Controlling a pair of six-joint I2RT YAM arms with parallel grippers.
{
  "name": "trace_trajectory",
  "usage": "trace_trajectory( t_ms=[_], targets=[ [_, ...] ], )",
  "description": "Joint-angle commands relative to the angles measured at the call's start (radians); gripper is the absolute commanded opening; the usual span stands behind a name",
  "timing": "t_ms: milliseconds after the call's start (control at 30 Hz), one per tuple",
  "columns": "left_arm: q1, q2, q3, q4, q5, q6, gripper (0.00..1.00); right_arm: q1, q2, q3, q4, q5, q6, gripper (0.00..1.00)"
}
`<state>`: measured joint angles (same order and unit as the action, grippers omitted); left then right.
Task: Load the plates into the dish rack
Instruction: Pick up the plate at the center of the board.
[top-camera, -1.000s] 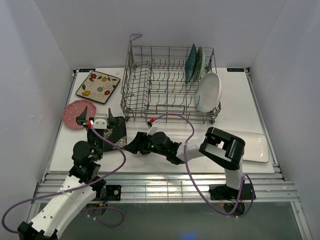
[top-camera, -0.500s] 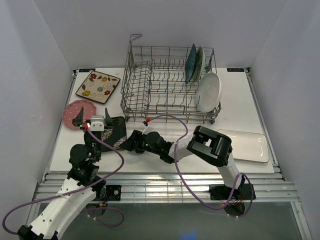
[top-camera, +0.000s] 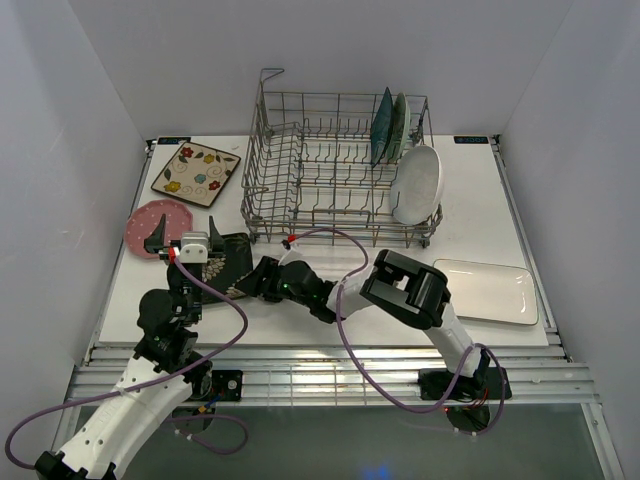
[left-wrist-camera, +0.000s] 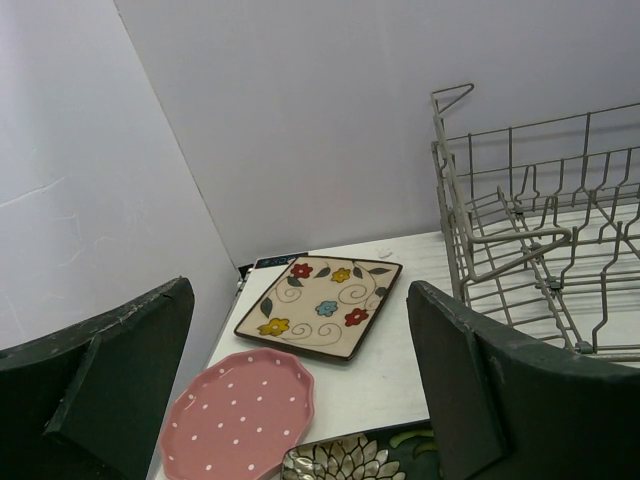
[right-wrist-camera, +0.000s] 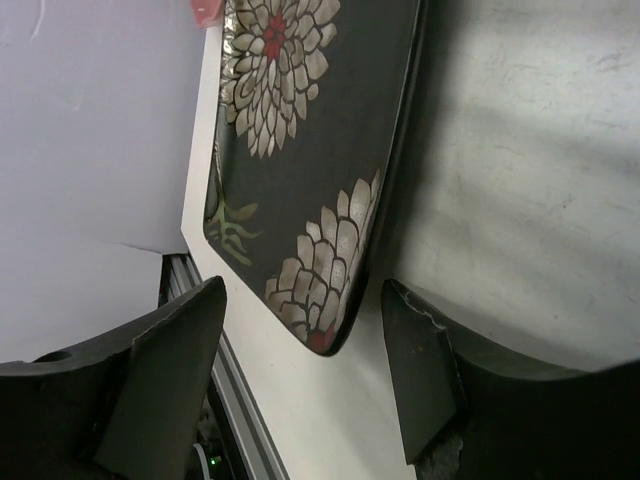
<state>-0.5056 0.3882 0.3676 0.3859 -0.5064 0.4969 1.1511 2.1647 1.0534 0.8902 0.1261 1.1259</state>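
right claw (right-wrist-camera: 305, 300) | dark patterned plate (right-wrist-camera: 300, 120) | corner between open jaws

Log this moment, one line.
right pincer: open, straddling edge of dark square plate | left pincer: open, holding nothing | dish rack: teal plate, mint-green plate upright inside

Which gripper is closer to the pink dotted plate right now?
Left. The left gripper hovers open by the right edge of the pink dotted plate; the right gripper sits farther right, its fingers flanking a corner of the dark patterned plate.
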Motion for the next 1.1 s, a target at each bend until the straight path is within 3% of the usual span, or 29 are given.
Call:
trace_trajectory(
  t_ms=[0, 333, 433, 600, 833, 1067],
  targets=[
    [-0.001, -0.005, 0.002, 0.005, -0.006, 0.006, 0.98, -0.005, 0.030, 0.049, 0.015, 0.030, 0.012, 0.70],
    [-0.001, -0.005, 0.004, 0.005, -0.007, 0.006, 0.98, -0.007, 0.063, 0.076, 0.023, 0.052, 0.018, 0.61],
    [-0.001, -0.005, 0.004, 0.007, -0.009, 0.006, 0.98, -0.007, 0.067, 0.076, 0.021, 0.052, 0.026, 0.49],
    [-0.001, -0.008, 0.004, 0.007, -0.011, 0.008, 0.98, -0.005, 0.058, 0.057, 0.027, 0.067, 0.028, 0.39],
    [-0.001, -0.006, 0.005, 0.007, -0.012, 0.009, 0.98, 0.004, 0.035, 0.019, 0.044, 0.087, 0.028, 0.13],
    [-0.001, -0.009, 0.004, 0.007, -0.014, 0.009, 0.98, 0.027, -0.025, -0.041, 0.046, 0.133, 0.005, 0.08]
  ],
)
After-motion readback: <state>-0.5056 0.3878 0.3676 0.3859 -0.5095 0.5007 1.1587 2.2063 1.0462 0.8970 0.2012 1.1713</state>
